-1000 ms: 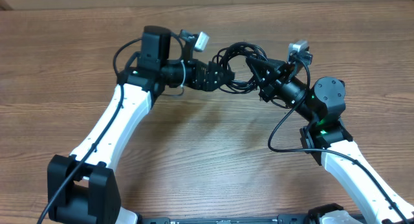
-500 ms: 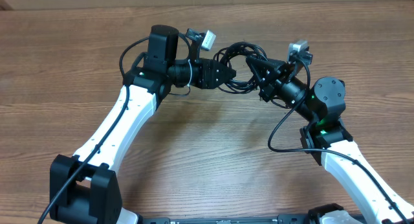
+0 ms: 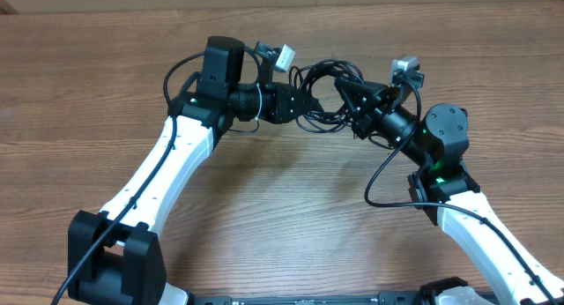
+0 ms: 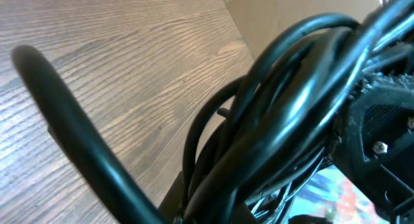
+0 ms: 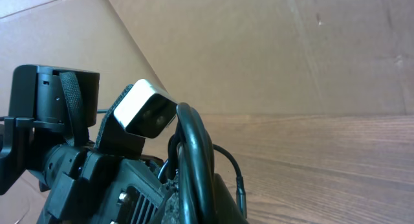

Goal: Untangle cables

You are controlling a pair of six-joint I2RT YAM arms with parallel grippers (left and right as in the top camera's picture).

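We are seeing the cables [image 3: 324, 92] bunching as a black tangle in the upper middle of the frame, over the desk [image 3: 282, 199] and between the two arms. Our left gripper [image 3: 304, 104] is clamping closed on the tangle's left side. Our right gripper [image 3: 350, 98] is sitting closed at its right side, apparently pinching a loop, though the cords are hiding its fingertips.

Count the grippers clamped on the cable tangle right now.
2. The left gripper is shut on the left side of the cables; the right gripper is shut on their right side. The loops partly hide the finger contact.
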